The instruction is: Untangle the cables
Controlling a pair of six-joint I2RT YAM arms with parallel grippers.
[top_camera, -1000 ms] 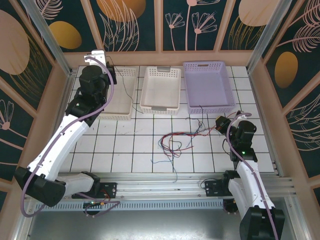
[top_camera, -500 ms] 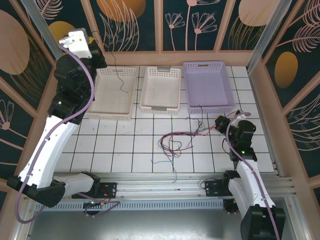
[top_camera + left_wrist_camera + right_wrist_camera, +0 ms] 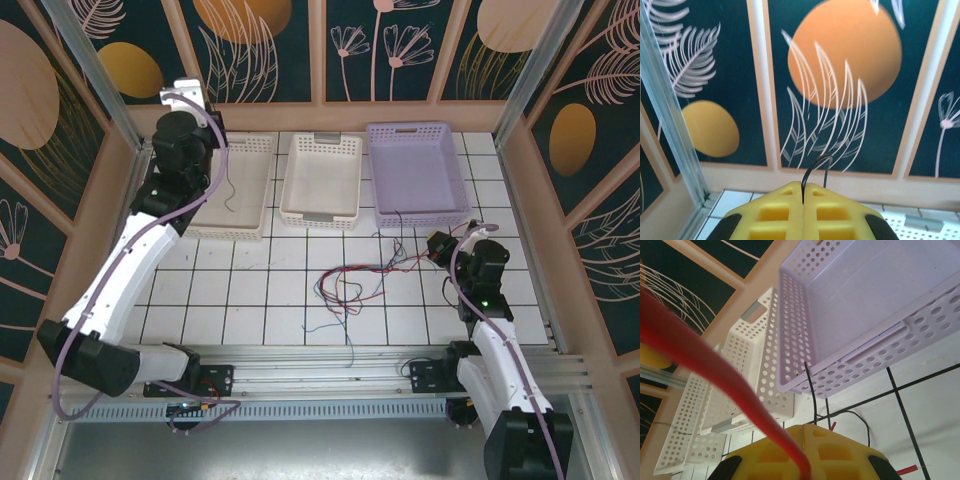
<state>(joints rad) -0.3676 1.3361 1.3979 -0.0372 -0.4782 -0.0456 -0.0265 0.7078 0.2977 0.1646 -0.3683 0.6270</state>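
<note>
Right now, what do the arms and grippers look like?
White shells, black joints and a lilac cable on left arm and right arm; a green light on the right. Yellow fingers with square recesses, black at the base, on left gripper and right gripper.

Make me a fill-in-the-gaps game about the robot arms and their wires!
1. The left gripper is shut on a thin cable coloured ___.
2. The right gripper is shut on another cable coloured ___.
3. In the row of baskets, the lilac basket stands farthest to the ___.

Missing words: black, red, right.
</note>
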